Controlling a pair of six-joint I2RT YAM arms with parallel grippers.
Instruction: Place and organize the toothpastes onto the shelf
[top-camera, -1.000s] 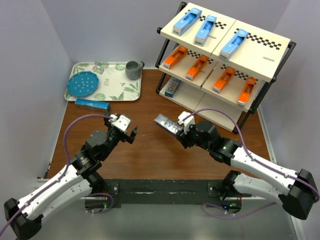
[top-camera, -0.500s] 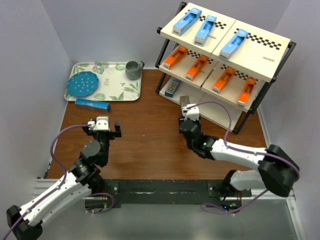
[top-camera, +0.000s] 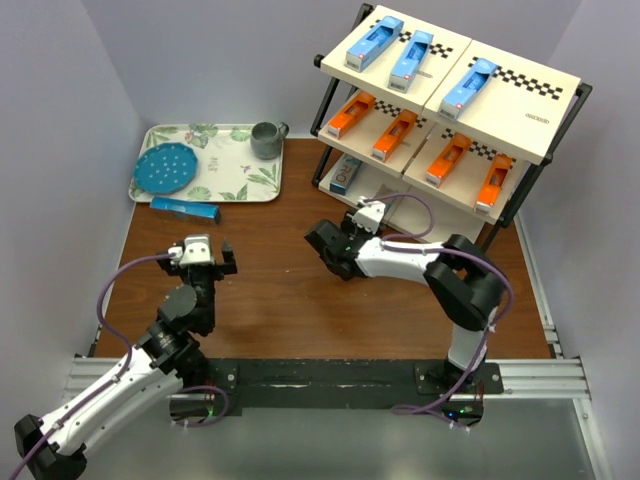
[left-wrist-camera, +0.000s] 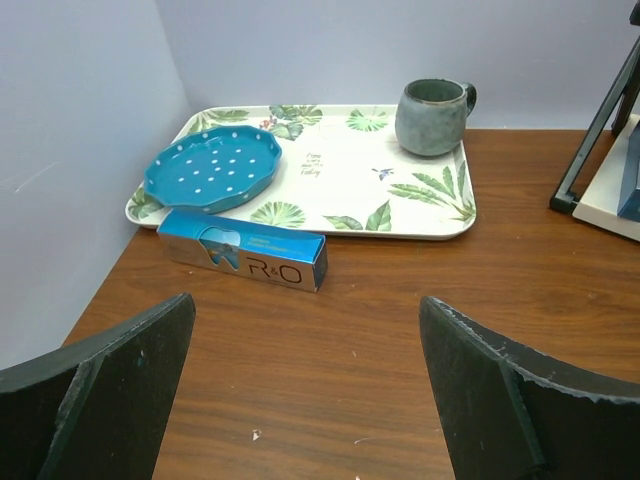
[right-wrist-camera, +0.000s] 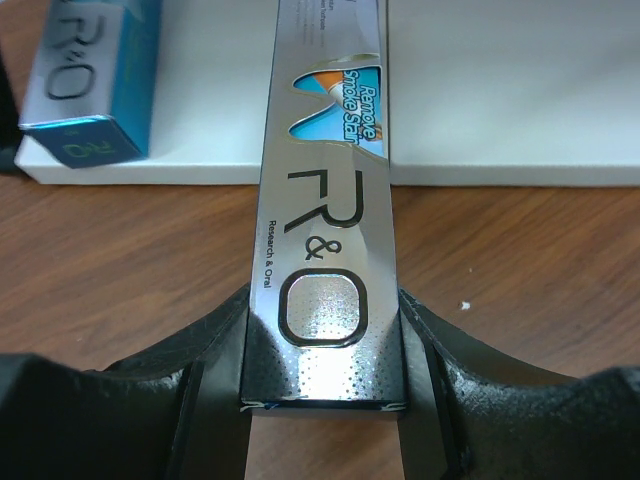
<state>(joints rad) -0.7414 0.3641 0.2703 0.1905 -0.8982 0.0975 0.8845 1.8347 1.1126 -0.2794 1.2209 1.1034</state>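
Observation:
My right gripper is shut on a grey-and-teal R&O toothpaste box, whose far end reaches over the white bottom board of the shelf. Another grey-and-teal box lies on that board to the left. In the top view the right gripper sits just in front of the shelf. Three light blue boxes lie on the top tier and several orange ones on the middle tier. My left gripper is open and empty. It faces a blue R&O box lying on the table by the tray.
A leaf-patterned tray holds a blue dotted plate and a grey mug at the back left. The shelf's black frame leg stands at the right. Grey walls enclose the table on the left and back.
My right arm has folded in and swung the held box round, so it now points into the shelf's bottom tier. My left gripper has drawn back left and faces the tray.

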